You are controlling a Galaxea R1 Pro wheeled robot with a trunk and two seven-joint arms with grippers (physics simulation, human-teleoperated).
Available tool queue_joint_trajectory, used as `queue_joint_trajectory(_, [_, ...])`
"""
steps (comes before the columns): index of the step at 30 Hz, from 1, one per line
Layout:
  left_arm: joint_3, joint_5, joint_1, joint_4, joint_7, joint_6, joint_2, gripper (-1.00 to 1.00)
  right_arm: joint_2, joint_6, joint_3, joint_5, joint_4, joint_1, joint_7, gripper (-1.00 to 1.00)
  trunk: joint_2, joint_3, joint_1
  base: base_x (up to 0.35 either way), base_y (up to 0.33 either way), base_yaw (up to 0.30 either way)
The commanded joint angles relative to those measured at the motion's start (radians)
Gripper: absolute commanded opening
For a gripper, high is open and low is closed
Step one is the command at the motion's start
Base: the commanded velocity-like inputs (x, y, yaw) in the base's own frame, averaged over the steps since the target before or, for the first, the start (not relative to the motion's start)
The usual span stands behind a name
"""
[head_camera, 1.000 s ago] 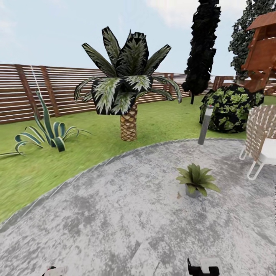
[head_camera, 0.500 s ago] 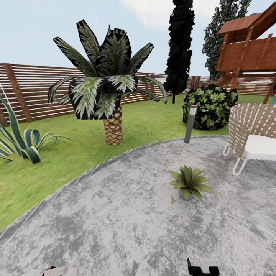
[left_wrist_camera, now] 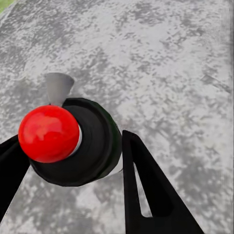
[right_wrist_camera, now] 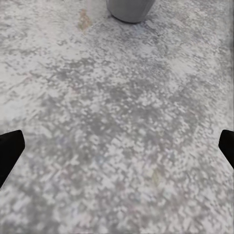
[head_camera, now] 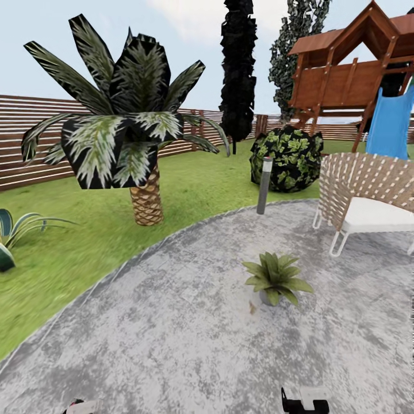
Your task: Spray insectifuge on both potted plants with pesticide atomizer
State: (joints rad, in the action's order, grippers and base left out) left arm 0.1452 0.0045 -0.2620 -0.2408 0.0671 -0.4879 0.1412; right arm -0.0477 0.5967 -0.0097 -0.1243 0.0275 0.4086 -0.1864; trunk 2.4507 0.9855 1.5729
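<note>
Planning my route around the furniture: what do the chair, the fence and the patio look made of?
Chair: pale woven strips over a thin white frame, likely metal, with a white cushion. Fence: brown horizontal slats, apparently wood. Patio: mottled grey, matte, probably stone or concrete.

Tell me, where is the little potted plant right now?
In the head view, the potted plant sits on the grey patio, right of centre, nearer than the bollard lamp and woven chair.

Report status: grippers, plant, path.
Left gripper shut on red-knobbed black atomizer. Right gripper open, holding nothing. Small green potted plant in grey pot ahead on grey paved patio; nothing between.
</note>
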Motion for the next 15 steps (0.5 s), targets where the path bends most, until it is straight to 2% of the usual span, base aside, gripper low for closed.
queue_joint_trajectory(1, [-0.001, 0.000, 0.000, 0.001, 0.003, -0.003, 0.000, -1.00, 0.000, 0.002, -0.001, -0.011, -0.001, 0.001, -0.008, 1.00, 0.000, 0.001, 0.000, 0.283, 0.234, -0.298])
queue_joint_trajectory(15, [-0.001, 0.000, 0.000, 0.001, 0.001, -0.003, 0.000, -1.00, 0.000, 0.002, -0.001, -0.011, -0.001, 0.001, -0.008, 1.00, 0.000, 0.001, 0.000, 0.283, 0.234, -0.298])
